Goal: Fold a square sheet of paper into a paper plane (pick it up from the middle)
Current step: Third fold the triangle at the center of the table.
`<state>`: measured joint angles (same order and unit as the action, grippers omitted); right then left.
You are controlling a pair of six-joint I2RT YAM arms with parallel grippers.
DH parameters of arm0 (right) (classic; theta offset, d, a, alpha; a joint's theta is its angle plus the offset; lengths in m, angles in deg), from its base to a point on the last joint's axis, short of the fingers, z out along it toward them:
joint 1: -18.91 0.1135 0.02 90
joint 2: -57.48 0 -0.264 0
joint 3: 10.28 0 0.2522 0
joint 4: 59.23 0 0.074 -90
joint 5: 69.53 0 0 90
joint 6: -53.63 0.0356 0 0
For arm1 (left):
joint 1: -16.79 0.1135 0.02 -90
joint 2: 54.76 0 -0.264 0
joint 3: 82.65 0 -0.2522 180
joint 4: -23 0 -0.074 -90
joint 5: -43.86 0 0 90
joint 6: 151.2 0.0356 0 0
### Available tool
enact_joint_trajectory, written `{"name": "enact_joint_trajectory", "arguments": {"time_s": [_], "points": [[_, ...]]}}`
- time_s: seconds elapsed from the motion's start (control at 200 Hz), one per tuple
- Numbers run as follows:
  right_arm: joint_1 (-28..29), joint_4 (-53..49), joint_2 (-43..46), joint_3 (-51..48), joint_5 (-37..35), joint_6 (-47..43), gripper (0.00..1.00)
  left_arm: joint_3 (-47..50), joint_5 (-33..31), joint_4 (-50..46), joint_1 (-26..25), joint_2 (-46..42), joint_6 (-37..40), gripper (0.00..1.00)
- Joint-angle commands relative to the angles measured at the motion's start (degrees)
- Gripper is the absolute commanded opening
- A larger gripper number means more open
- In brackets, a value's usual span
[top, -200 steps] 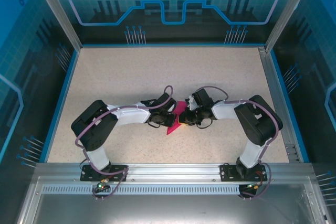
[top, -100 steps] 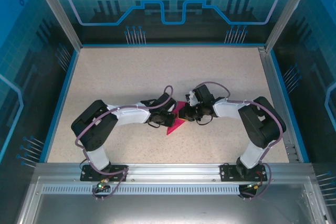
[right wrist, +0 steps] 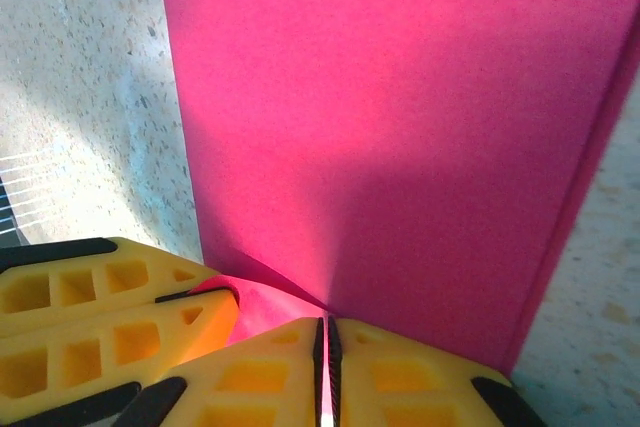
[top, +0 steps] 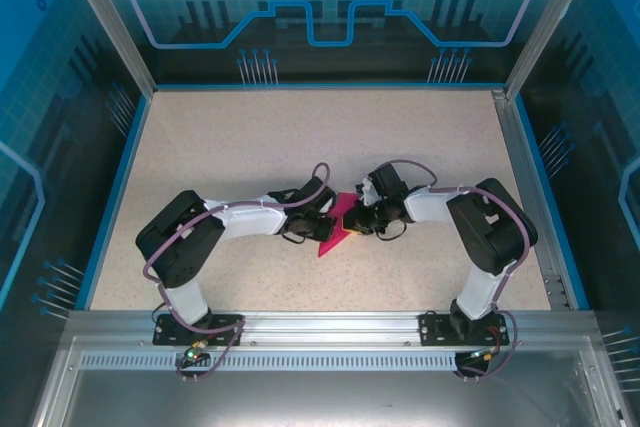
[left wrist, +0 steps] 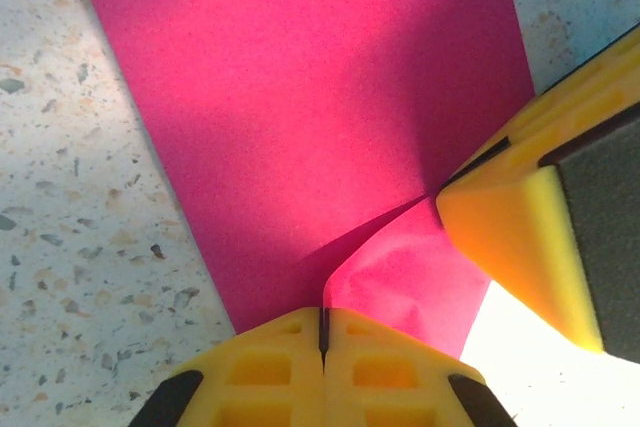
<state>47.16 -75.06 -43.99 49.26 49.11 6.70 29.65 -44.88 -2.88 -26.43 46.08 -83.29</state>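
Right elbow pulled back inward vs half a second ago; plane (top: 333, 232) hasn't shifted. Clamped shut on it, facing each other: left pincer (left wrist: 322, 319), right pincer (right wrist: 325, 325), middle of the table (top: 250, 147). Bare table all round. Wrist views show the pinched creases; top view gives the tip pointing toward the bases.

the paper plane (right wrist: 400, 127) is clamped at 6 o'clock by the right gripper (right wrist: 326, 327); the left gripper (right wrist: 205, 299) is seen touching it at 8 o'clock.
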Motion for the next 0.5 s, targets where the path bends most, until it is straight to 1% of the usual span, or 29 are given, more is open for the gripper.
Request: {"name": "enact_joint_trajectory", "arguments": {"time_s": [0.0,0.09,0.31,0.415,0.495], "points": [[-2.32,-2.00,2.56,-1.13,0.29,-0.84,0.14,-0.03,-1.20,-3.04,0.34,1.69,1.06,0.02],[-3.17,-2.10,2.52,-0.95,0.58,-1.32,0.14,-0.06,-1.09,-3.06,0.39,1.57,1.00,0.02],[-3.77,-2.24,-1.82,-1.65,-0.72,-2.24,0.13,-0.09,-1.12,-2.97,0.35,1.76,0.88,0.02],[-3.55,-4.43,-2.55,-1.88,-3.79,-2.84,0.12,-0.21,-1.19,-3.07,0.34,1.90,0.99,0.02],[-3.55,-6.25,-1.36,-2.08,-5.89,-3.25,0.12,-0.12,-1.26,-3.04,0.38,1.91,0.98,0.02]]}}
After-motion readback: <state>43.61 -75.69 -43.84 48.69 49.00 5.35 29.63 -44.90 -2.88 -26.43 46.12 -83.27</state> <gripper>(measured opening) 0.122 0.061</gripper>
